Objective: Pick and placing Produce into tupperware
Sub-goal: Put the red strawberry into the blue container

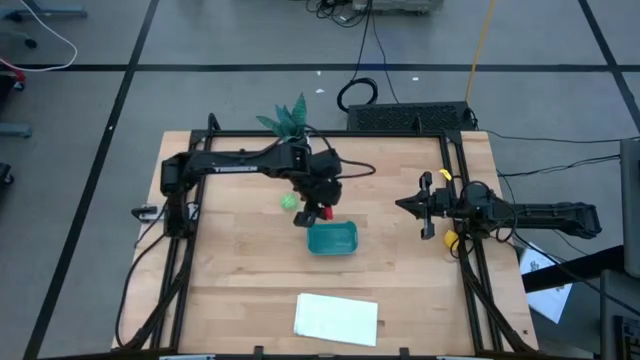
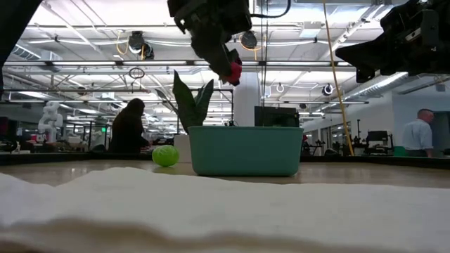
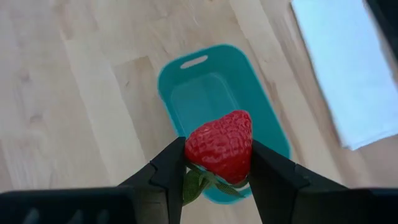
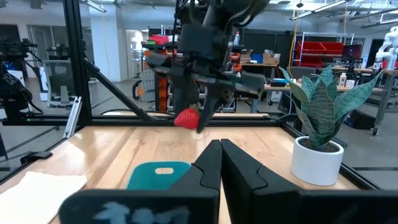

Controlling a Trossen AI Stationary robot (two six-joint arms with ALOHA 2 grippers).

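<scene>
My left gripper [image 1: 318, 213] is shut on the red strawberry [image 3: 221, 145] and hangs above the far left rim of the teal tupperware [image 1: 332, 238], which stands empty on the table; the strawberry also shows in the low view [image 2: 233, 72] and the right wrist view [image 4: 186, 117]. The round green piece [image 1: 289, 201] rests on the table just left of my left gripper. A small yellow piece [image 1: 451, 240] shows under my right arm at the table's right edge. My right gripper [image 1: 402, 205] is shut and empty, raised at the right side. My left gripper pinches the strawberry's two sides [image 3: 194, 149] between its two fingers, near its leafy end. The fingers [image 3: 168, 168] slant down from above. The strawberry is lifted clear, high above the tupperware, its tip pointing down away from the gripper.
A potted green plant in a white pot [image 1: 290, 118] stands at the table's far edge behind my left arm. A flat white sheet [image 1: 337, 318] lies near the front edge. Bare wood lies between the tupperware and my right gripper.
</scene>
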